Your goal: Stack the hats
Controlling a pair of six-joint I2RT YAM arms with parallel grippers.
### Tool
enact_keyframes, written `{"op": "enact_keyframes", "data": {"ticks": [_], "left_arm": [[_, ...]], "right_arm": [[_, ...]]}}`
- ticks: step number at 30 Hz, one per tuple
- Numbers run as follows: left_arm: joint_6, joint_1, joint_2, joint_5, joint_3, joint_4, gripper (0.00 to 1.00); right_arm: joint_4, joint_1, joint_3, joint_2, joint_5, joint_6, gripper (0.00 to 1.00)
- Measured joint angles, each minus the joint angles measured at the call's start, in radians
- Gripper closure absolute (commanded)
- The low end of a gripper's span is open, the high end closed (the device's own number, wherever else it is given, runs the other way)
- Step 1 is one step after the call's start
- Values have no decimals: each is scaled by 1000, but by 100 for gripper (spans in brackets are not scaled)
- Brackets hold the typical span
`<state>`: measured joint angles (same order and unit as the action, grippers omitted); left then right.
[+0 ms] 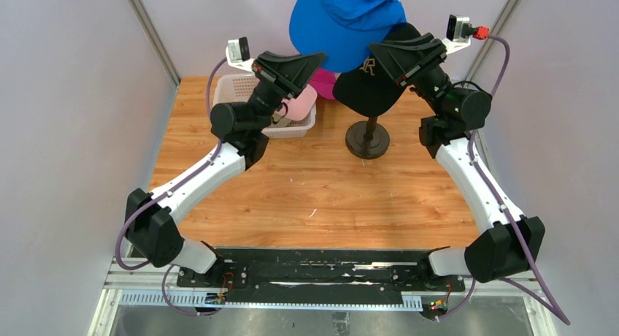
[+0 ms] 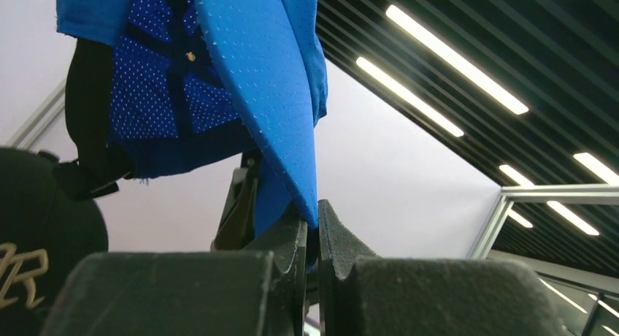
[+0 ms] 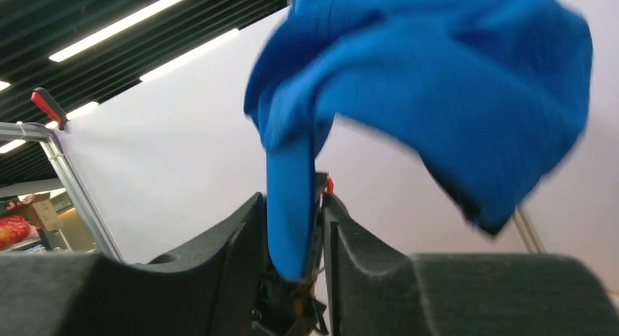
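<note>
While the left gripper (image 2: 312, 219) is clamped tight on the brim edge of the royal blue cap (image 2: 248, 80), the right gripper (image 3: 292, 204) has part of the same cap between jaws standing slightly apart; gripping or slack, cannot tell. Cap hangs high, just above and behind the black cap (image 1: 368, 84) seated on the stand (image 1: 367, 139). Judgement: hold one firm pinch throughout, spread the blue crown open, centre it over the black crown with brims aligned, lower straight down before any release.
</note>
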<state>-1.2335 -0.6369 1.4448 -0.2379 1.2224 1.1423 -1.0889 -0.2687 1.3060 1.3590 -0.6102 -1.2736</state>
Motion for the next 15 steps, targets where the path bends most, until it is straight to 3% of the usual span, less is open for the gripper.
{"op": "enact_keyframes", "data": {"ticks": [6, 11, 15], "left_arm": [[5, 14, 14, 2, 210, -145, 100], [-23, 14, 97, -2, 453, -241, 100], [-90, 14, 188, -2, 581, -294, 100]], "right_arm": [[71, 18, -69, -97, -39, 34, 32], [157, 53, -151, -241, -47, 80, 26], [427, 64, -176, -431, -10, 248, 24]]}}
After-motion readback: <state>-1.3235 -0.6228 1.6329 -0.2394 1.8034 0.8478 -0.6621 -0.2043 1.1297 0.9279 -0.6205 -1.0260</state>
